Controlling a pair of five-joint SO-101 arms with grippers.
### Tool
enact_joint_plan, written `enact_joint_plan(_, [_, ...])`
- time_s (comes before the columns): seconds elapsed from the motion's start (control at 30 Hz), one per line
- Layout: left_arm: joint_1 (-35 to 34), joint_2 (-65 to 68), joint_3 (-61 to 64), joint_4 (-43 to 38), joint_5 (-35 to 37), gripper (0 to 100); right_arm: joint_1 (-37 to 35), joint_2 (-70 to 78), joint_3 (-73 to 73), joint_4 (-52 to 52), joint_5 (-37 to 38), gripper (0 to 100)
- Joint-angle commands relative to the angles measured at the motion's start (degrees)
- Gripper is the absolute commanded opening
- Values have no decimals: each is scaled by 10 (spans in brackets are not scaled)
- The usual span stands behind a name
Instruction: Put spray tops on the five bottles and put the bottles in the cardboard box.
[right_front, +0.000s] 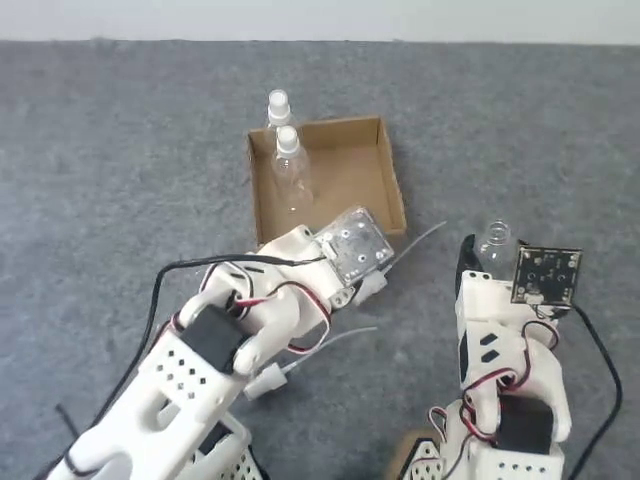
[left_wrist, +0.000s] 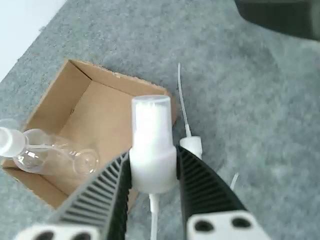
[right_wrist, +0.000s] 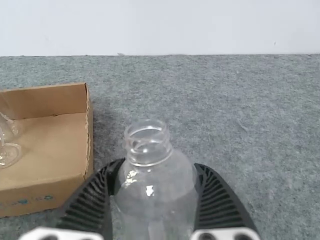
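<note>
While my left gripper (left_wrist: 153, 159) clamps a top (left_wrist: 150, 125), right gripper (right_wrist: 157, 170) a bottle (right_wrist: 150, 192) | centre top over neck (right_wrist: 146, 140), lower plumb, then twist.

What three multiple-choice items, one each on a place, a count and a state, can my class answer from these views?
1. Where is the uncapped bottle?
A. lying on its side
B. upright in the right tool
C. stacked on another bottle

2. How many bottles in the high view are already capped?
A. none
B. five
C. two

3. What state is the left tool in?
A. shut on a spray top
B. open and empty
C. shut on a bottle

Key:
1 B: the right wrist view shows its open neck rising between the fingers.
2 C: two capped bottles show at the cardboard box.
3 A: the left wrist view shows the white top pinched between the fingers.
</note>
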Motion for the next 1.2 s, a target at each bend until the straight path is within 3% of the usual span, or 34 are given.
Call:
enact_joint_plan(0.0, [-4,-45,19,-59,62,19,1,-10,-9,-18,5,27])
enact_joint_plan(0.33, [-7,-178,86,-84,142,13,-32,-10,-8,-15,7,27])
enact_joint_plan(0.6, [-116,-302,131,-112,200,13,-69,-10,9,-25,11,27])
enact_joint_plan(1.0, [-170,-375,143,-113,210,13,-144,-10,20,-26,11,27])
enact_joint_plan(1.17, [-195,-390,143,-114,249,13,-182,-10,24,-27,11,28])
